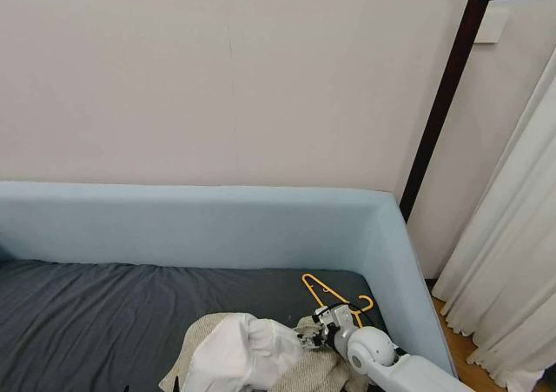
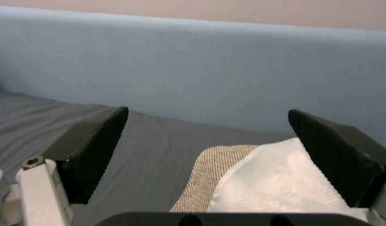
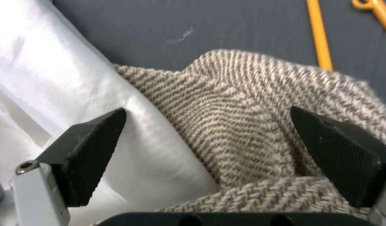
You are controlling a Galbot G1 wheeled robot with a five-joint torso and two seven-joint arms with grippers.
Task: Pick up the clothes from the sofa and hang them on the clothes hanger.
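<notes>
A white garment (image 1: 234, 353) lies bunched on a beige knit garment (image 1: 204, 331) at the near right of the dark grey sofa seat (image 1: 95, 314). An orange hanger (image 1: 323, 295) lies on the seat just behind them. My right gripper (image 1: 311, 333) is open at the pile's right edge. In the right wrist view its fingers (image 3: 86, 160) straddle the knit garment (image 3: 256, 117), with the white garment (image 3: 54, 94) beside it and the hanger (image 3: 318, 33) beyond. My left gripper (image 2: 211, 155) is open, low over the seat, facing the white garment (image 2: 275, 183) and knit garment (image 2: 205, 174).
The light blue backrest (image 1: 191, 227) runs along the wall and turns into a side arm (image 1: 400, 279) on the right. A dark wooden rack post (image 1: 443, 96) rises behind that corner. White curtains (image 1: 512, 262) hang at the far right.
</notes>
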